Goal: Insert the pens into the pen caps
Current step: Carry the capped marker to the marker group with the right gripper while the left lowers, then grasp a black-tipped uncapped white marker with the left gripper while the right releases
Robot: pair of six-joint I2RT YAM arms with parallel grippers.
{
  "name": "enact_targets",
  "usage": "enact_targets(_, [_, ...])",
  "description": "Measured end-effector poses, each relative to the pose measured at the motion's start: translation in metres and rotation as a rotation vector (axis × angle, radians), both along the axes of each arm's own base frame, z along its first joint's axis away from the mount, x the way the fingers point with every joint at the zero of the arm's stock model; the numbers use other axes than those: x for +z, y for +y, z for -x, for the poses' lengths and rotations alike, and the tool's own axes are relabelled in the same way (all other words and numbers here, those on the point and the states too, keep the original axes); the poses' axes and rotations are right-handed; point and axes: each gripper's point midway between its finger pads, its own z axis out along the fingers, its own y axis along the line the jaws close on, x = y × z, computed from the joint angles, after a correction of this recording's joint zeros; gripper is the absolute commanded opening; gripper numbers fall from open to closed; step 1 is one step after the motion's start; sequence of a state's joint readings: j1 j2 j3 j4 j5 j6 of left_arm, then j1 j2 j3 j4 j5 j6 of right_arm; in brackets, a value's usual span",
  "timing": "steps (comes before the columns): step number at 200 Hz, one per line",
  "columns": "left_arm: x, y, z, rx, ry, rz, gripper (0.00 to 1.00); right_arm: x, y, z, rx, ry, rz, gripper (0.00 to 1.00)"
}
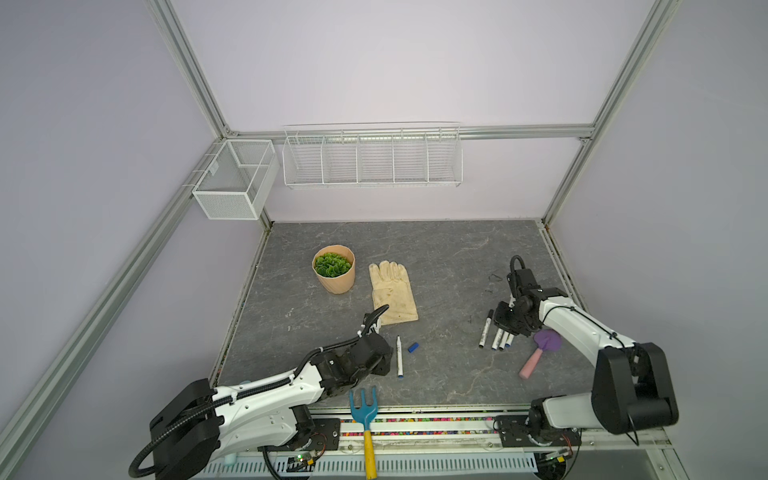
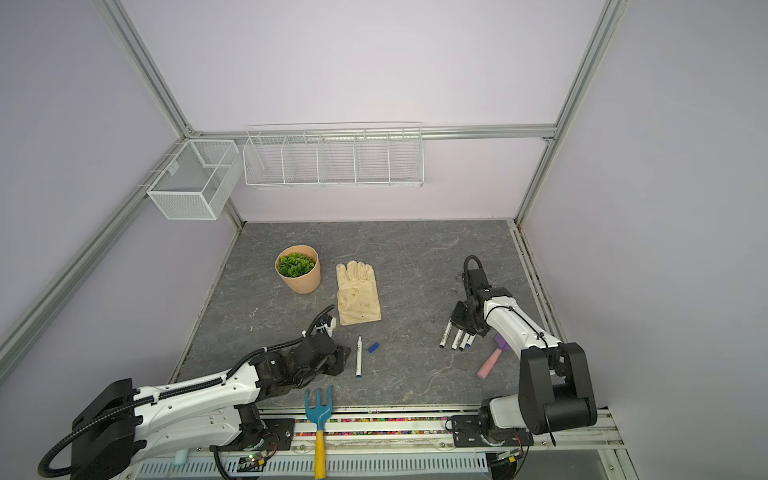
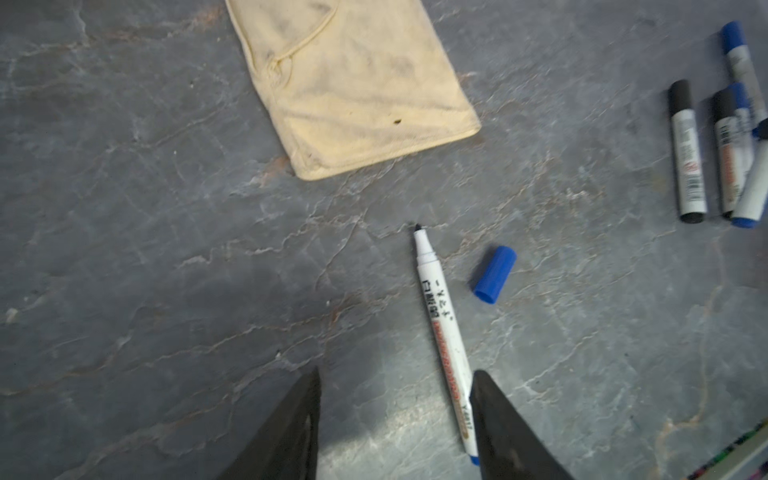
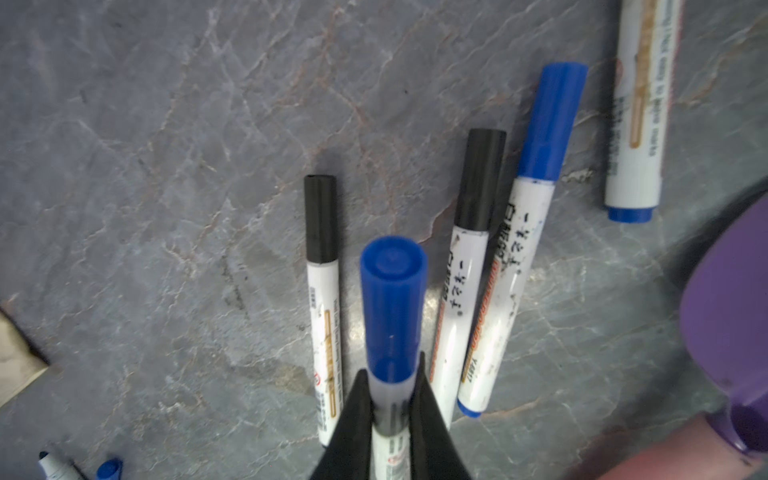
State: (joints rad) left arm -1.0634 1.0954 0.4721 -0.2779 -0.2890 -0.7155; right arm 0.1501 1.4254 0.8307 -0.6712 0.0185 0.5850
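An uncapped white pen (image 1: 399,356) (image 3: 442,332) lies on the grey table, with a loose blue pen cap (image 1: 412,347) (image 3: 494,274) just to its right. My left gripper (image 1: 384,359) (image 3: 397,372) hovers open at the pen's blue end plug, and the barrel runs along the inside of one finger. At the right, my right gripper (image 1: 509,326) (image 4: 392,365) is shut on a blue-capped pen (image 4: 392,299). It holds that pen above several capped pens (image 1: 494,336) (image 4: 465,291) lying side by side, two with black caps and the others with blue caps.
A cream glove (image 1: 392,291) and a potted plant (image 1: 333,274) lie behind the left gripper. A purple trowel with a pink handle (image 1: 540,349) sits beside the right arm. A blue hand rake (image 1: 364,411) overhangs the front edge. Wire baskets (image 1: 372,156) hang on the back wall.
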Motion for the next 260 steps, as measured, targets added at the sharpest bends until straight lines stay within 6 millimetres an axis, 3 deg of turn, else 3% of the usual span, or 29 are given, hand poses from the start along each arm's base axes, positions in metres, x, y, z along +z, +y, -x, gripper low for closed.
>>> enact_targets(34, [-0.008,-0.001,0.005,-0.002,0.03,-0.03,0.6,-0.013,0.0,-0.003,-0.005,0.022,0.001,0.1])
enact_targets(106, [-0.009,-0.007,0.009,-0.021,0.057,-0.017,0.65,-0.016,0.002,-0.006,-0.015,0.024,-0.015,0.32])
enact_targets(124, [-0.012,-0.01,0.011,-0.032,0.075,-0.019,0.66,-0.007,0.004,-0.008,-0.005,-0.008,-0.018,0.34])
enact_targets(183, [-0.019,-0.032,0.011,-0.077,0.133,-0.069,0.66,0.054,0.015,-0.023,0.027,-0.22,-0.044,0.36])
enact_targets(215, [-0.03,-0.045,0.014,-0.103,0.173,-0.132,0.63,0.059,0.015,-0.023,0.027,-0.236,-0.047,0.35])
enact_targets(260, [-0.044,-0.047,0.021,-0.101,0.228,-0.235,0.54,0.059,0.015,-0.022,0.028,-0.232,-0.05,0.35])
